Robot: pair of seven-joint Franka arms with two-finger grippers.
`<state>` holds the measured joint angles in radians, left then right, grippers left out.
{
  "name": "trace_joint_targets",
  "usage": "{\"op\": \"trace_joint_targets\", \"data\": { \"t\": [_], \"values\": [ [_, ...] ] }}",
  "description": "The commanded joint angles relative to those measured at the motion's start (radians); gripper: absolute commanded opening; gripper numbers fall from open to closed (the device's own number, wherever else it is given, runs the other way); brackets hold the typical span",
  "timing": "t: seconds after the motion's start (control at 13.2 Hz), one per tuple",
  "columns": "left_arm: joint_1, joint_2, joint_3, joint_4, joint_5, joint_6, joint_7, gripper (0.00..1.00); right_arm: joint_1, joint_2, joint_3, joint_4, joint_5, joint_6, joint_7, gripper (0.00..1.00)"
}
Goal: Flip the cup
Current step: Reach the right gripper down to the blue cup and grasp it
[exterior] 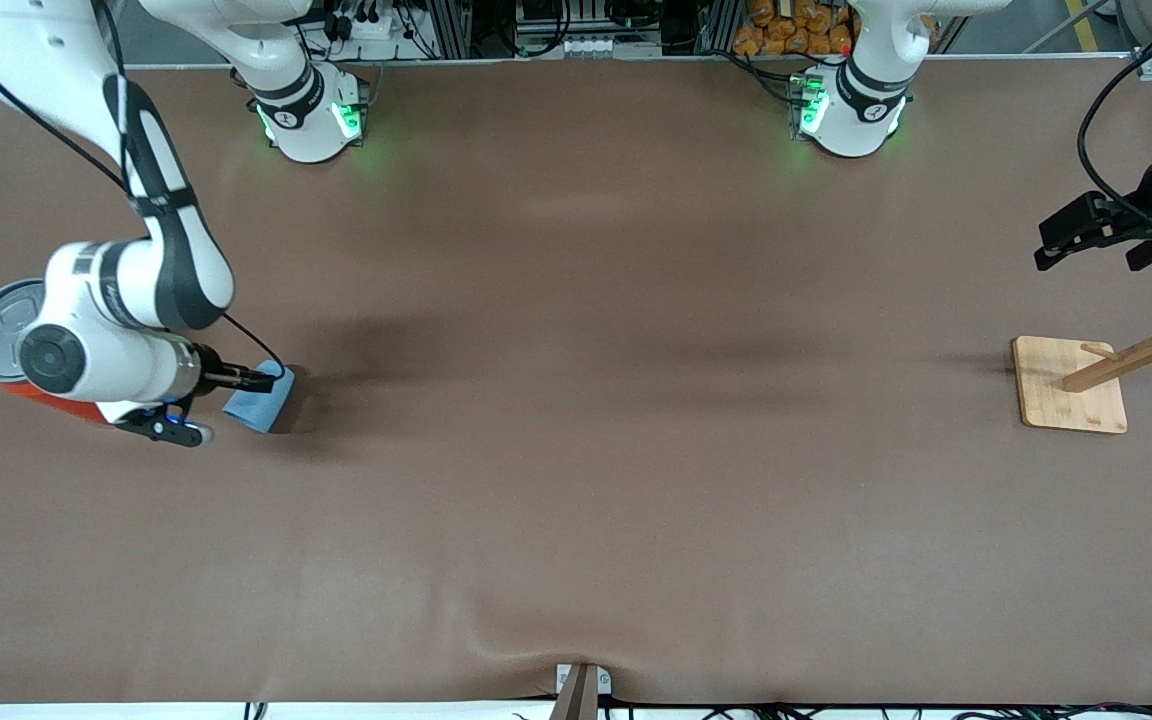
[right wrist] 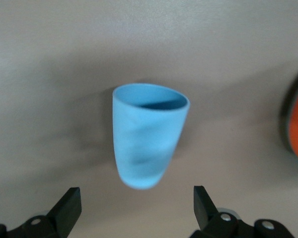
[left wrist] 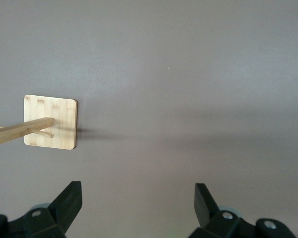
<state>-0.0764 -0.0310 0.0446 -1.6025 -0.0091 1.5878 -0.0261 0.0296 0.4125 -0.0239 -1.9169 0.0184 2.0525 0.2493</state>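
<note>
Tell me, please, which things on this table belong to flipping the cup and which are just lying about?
Part of the job:
- cup, lying on its side
- right gripper, open, at the cup

Just lying about:
- orange can, beside the cup at the right arm's end of the table
- wooden stand, at the left arm's end
- left gripper, open, waiting over the table near the stand

- Glossy white shells with black joint bands are seen on both arms.
- Green lights glow at both bases.
- Black cables are strung along the links.
- Black fingers are fitted to the right gripper (exterior: pixel 226 403) and left gripper (exterior: pixel 1086 235).
</note>
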Motion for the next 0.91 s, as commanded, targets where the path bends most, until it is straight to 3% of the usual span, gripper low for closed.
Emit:
{"op": "trace_joint_targets", "data": {
  "t": [0.0,0.76,0.83],
  "values": [
    [0.007,0.010,-0.005,0.016,-0.011,-0.014,0.018,1.00,0.006,0.035,-0.002,0.007,-0.009,0.029,0.018,1.00],
    [0.007,0.010,-0.006,0.016,-0.012,-0.014,0.018,1.00,-0.002,0.138,-0.002,0.010,-0.017,0.142,0.001,1.00],
    [0.007,0.010,-0.008,0.016,-0.012,-0.014,0.018,1.00,-0.007,0.141,-0.002,0.012,-0.017,0.156,-0.001,0.75]
  ]
}}
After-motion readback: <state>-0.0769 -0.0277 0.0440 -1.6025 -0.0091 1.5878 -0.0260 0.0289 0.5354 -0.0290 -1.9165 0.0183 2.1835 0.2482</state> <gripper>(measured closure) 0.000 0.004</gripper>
